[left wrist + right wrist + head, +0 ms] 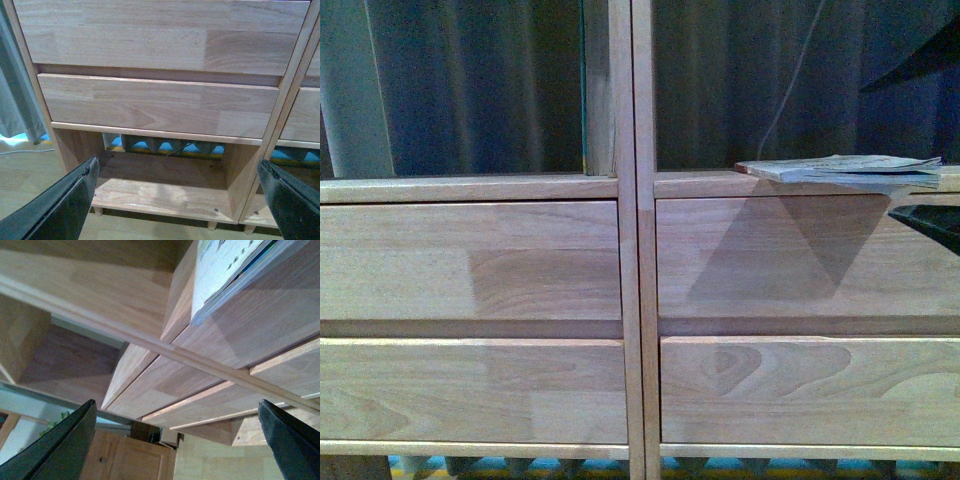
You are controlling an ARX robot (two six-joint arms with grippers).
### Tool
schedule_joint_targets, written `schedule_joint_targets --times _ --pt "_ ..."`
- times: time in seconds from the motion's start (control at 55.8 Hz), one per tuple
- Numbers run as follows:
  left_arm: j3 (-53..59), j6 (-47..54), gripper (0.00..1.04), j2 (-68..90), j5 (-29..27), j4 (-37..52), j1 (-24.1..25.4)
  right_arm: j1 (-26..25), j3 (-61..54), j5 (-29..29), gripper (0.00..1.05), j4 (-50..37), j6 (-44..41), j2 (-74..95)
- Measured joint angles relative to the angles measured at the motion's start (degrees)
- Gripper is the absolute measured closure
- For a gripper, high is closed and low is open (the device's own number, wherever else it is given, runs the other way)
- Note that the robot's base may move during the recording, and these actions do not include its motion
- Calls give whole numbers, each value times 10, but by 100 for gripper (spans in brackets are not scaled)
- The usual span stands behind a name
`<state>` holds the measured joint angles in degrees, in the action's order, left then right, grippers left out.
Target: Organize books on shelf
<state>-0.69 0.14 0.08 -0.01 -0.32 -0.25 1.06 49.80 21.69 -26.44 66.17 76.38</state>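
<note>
A: What sort of place is this?
B: A furnished room, home-like. A light wooden shelf (480,260) with drawer fronts, a grey curtain (17,95) hanging beside it, a pale wood floor (30,180).
A: Anything else?
B: Another wooden cabinet (135,460), with a knob.

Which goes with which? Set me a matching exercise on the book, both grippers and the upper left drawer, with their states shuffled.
1 book
2 left gripper
3 right gripper
4 upper left drawer

A shut
B open, looking up at the book
C open, before the bottom compartment
D flat, overhanging its board

Pairs: 1-D, 2-C, 3-B, 4-A
</note>
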Motion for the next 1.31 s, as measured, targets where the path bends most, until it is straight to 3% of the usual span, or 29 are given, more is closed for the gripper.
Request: schedule_joint_targets --times 0.323,0.788,1.021,1.075,1.308 --pt "0 0 7 0 0 0 0 25 88 -58 7 11 42 103" --pt "0 0 7 0 0 0 0 18 179 -109 8 29 105 197" --pt "0 0 7 0 0 0 0 18 219 -115 39 51 110 204" --pt "0 0 7 0 0 0 0 18 229 -116 51 59 110 204" --pt "0 0 7 0 0 0 0 18 240 -118 85 72 104 206"
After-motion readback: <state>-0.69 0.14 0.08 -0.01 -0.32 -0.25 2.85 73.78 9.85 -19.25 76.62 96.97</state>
